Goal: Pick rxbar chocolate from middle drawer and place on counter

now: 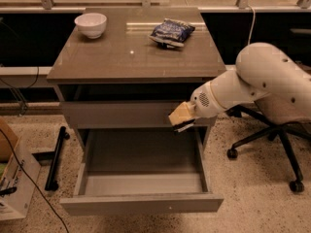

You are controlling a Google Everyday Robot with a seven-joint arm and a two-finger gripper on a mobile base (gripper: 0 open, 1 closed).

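We are seeing the rxbar chocolate point(184, 127) only as a thin dark strip with a pale edge, poking out below the tip of the gripper point(181, 117). The wrapper's lettering is too small for us to read, and most of the bar is lying hidden behind the gripper's yellowish tip. The gripper is pinching the bar, holding it in the air above the right rear part of the middle drawer point(141, 203). It is just in front of the right end of the closed drawer front point(116, 113) above. The middle drawer is standing pulled far out, with its grey floor and side walls lying in plain view.

The white arm point(257, 79) is reaching in from the right, and the frame's edge is cutting off its far end. The arm is also covering part of a brown office chair point(272, 137) with black legs standing on the speckled floor.

The counter point(121, 57) is lying well above the bar, glossy and reflecting the lights. On it a white bowl point(91, 24) is sitting at the back left, and a crinkly blue-and-white snack bag point(171, 32) is lying at the back right, well apart from the bowl. At the left edge a cardboard box point(12, 178) is showing only in part. Beside the cabinet a black bar point(56, 157) is lying on the floor.
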